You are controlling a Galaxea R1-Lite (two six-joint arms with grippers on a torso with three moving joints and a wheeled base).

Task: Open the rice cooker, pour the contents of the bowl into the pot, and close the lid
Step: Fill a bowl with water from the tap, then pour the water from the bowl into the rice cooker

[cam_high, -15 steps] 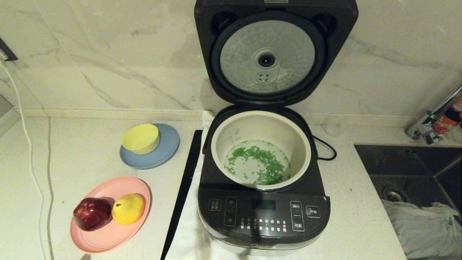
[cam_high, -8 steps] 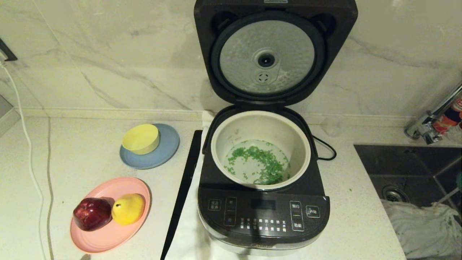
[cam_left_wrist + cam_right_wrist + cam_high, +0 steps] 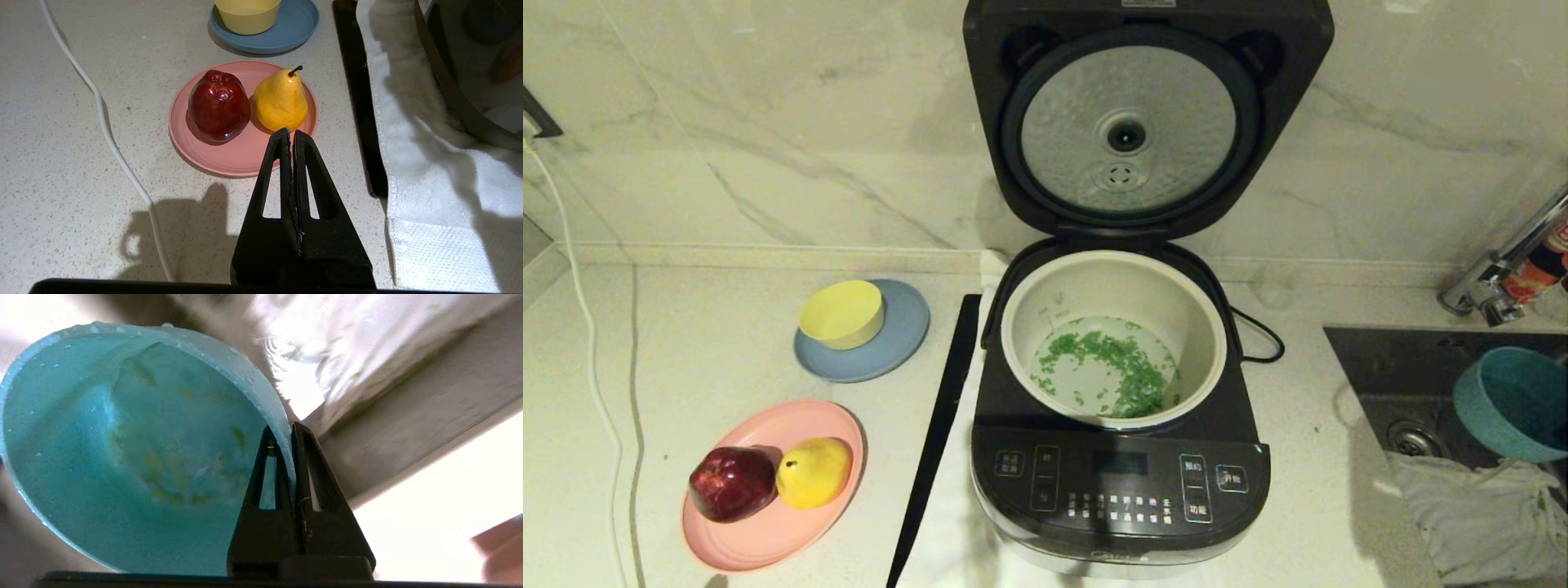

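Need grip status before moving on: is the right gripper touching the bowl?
Touching. Right wrist view shows the right gripper pinching the bowl rim.

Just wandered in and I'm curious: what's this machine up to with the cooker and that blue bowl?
The rice cooker stands open, its lid tipped up against the wall. Chopped green bits already lie in the pot. The right gripper is pinching the rim of the teal bowl, holding it tilted over the sink to the cooker's right. The left gripper is shut and empty, parked near the pink plate of fruit. The lid is not yet closed.
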